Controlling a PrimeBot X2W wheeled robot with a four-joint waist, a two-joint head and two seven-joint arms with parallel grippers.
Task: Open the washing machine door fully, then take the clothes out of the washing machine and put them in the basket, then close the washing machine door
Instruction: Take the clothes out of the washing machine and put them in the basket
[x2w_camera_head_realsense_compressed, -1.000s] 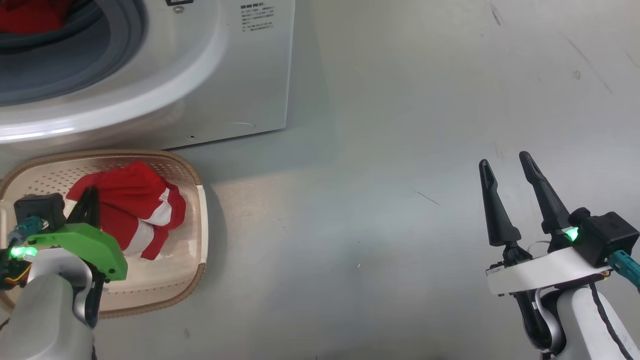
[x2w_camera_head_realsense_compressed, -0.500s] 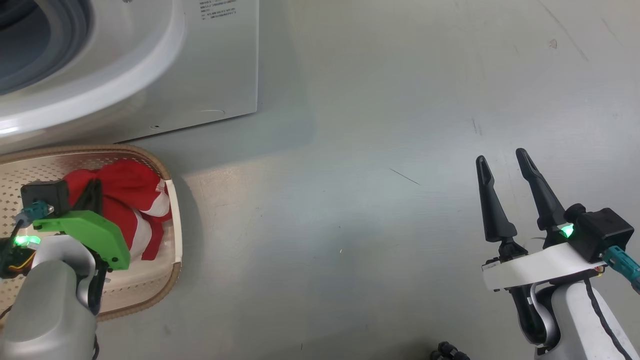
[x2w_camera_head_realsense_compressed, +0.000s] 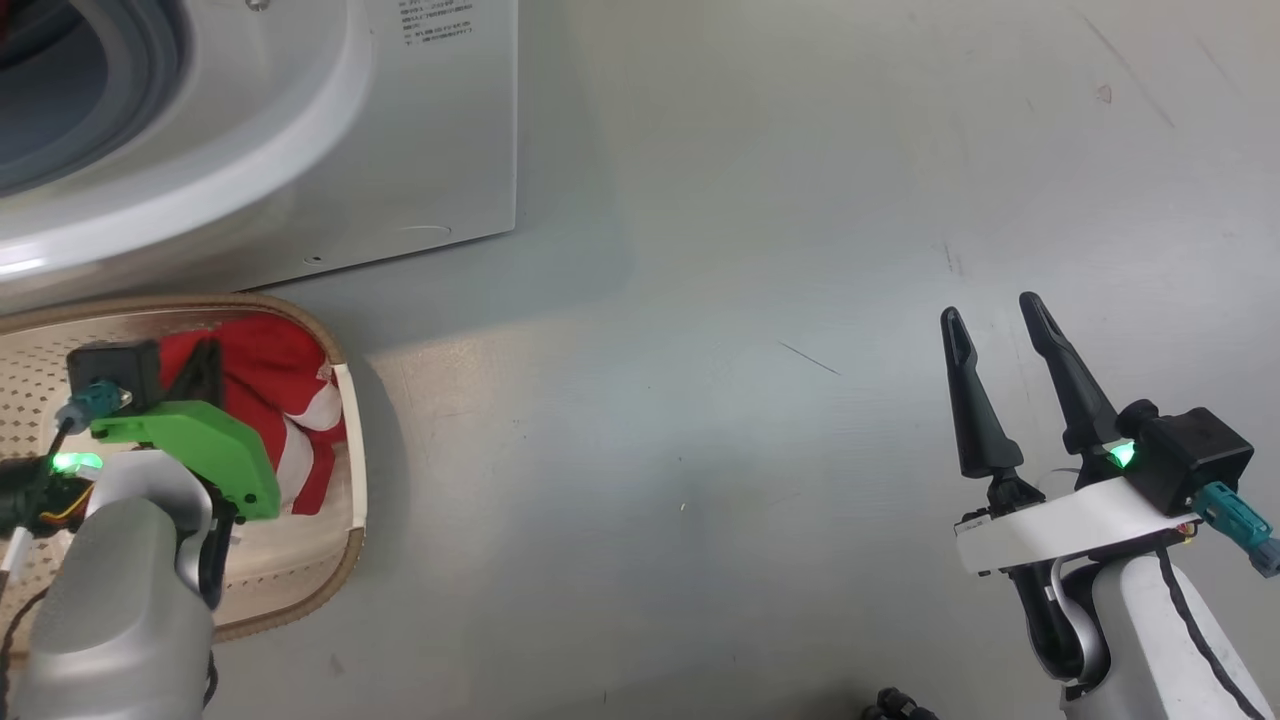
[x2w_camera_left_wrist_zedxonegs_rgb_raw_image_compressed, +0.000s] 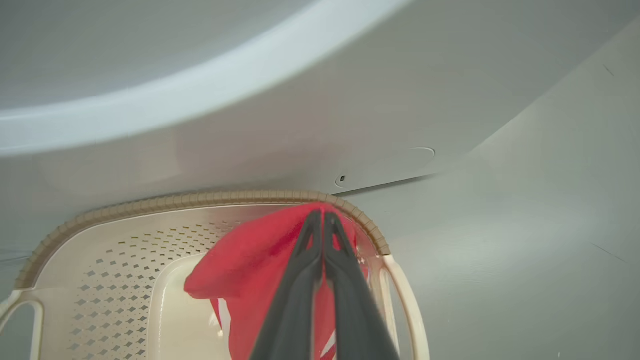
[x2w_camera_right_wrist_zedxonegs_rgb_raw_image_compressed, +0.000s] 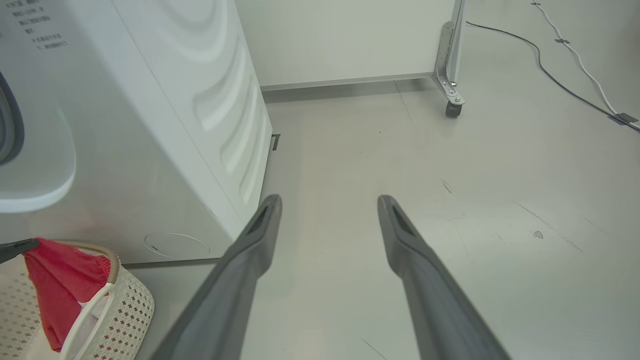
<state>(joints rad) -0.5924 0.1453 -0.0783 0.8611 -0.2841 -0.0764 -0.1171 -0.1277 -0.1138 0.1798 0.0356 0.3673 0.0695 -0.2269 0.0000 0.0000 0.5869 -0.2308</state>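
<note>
The white washing machine (x2w_camera_head_realsense_compressed: 420, 130) stands at the upper left, its grey seal (x2w_camera_head_realsense_compressed: 120, 110) showing around the open mouth; its door is out of view. The cream basket (x2w_camera_head_realsense_compressed: 345, 560) sits on the floor right in front of it. My left gripper (x2w_camera_left_wrist_zedxonegs_rgb_raw_image_compressed: 320, 215) is shut on red clothes (x2w_camera_left_wrist_zedxonegs_rgb_raw_image_compressed: 250, 260) with white stripes, holding them over the basket's right end. In the right wrist view the red clothes (x2w_camera_right_wrist_zedxonegs_rgb_raw_image_compressed: 60, 285) hang from a dark fingertip down into the basket (x2w_camera_right_wrist_zedxonegs_rgb_raw_image_compressed: 125, 310). My right gripper (x2w_camera_head_realsense_compressed: 990, 310) stands open over bare floor at the lower right, holding nothing.
Grey floor (x2w_camera_head_realsense_compressed: 700, 350) stretches to the right of the machine and basket. A metal leg on a caster (x2w_camera_right_wrist_zedxonegs_rgb_raw_image_compressed: 450, 75) stands by the far wall, and cables (x2w_camera_right_wrist_zedxonegs_rgb_raw_image_compressed: 565, 55) run across the floor at the far right.
The head view has shifted, so the machine and basket sit further left. My left gripper, still shut on the red clothes, has edged slightly toward the machine. The right gripper has barely moved.
</note>
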